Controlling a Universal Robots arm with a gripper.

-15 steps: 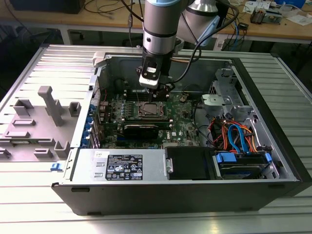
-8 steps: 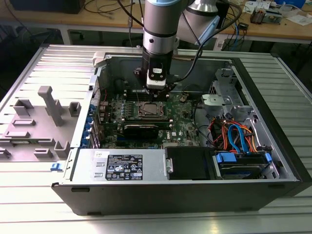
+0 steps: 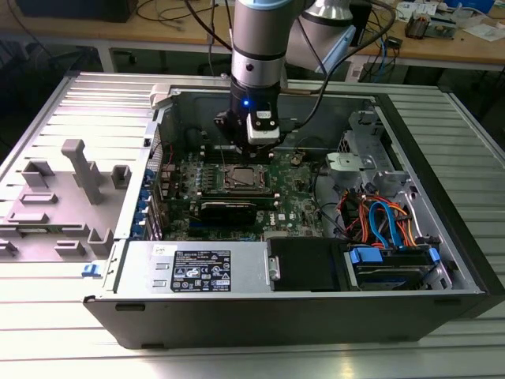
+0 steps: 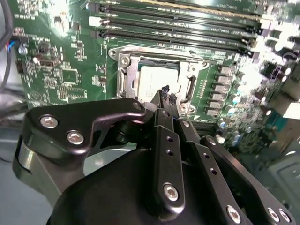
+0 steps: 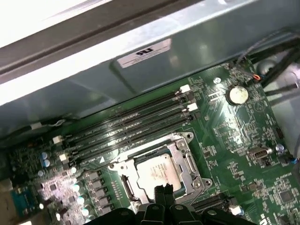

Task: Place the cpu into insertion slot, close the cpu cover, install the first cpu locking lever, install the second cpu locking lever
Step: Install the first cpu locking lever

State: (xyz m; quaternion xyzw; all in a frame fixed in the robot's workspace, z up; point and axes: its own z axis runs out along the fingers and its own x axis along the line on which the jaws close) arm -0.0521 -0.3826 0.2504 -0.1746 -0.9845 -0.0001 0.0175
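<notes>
The arm (image 3: pixel 259 47) is a silver-grey tube with a pale blue band, a black wrist and a small blue light (image 3: pixel 247 103). The claw (image 4: pixel 168 95) is matte black, with silver screws (image 4: pixel 170 191) along its links.

The cpu (image 5: pixel 157 169) sits in the insertion slot (image 5: pixel 140 157) on the green motherboard (image 5: pixel 225 136), its dull silver top showing through the cut-out of the cpu cover (image 5: pixel 183 159), which lies flat around it. The black tool (image 5: pixel 163 189) hangs over one edge of the cpu, its two fingertips (image 5: pixel 160 189) meeting with no gap between them. Four long black memory slots (image 5: pixel 126 126) run side by side between the socket and the grey case wall (image 5: pixel 84 70), which bears a white label (image 5: pixel 143 53). A round coin cell (image 5: pixel 237 94) sits well apart from the socket, near a bundle of wires (image 5: pixel 269 61). A cluster of small capacitors (image 5: pixel 75 187) stands on the socket's other side.
</notes>
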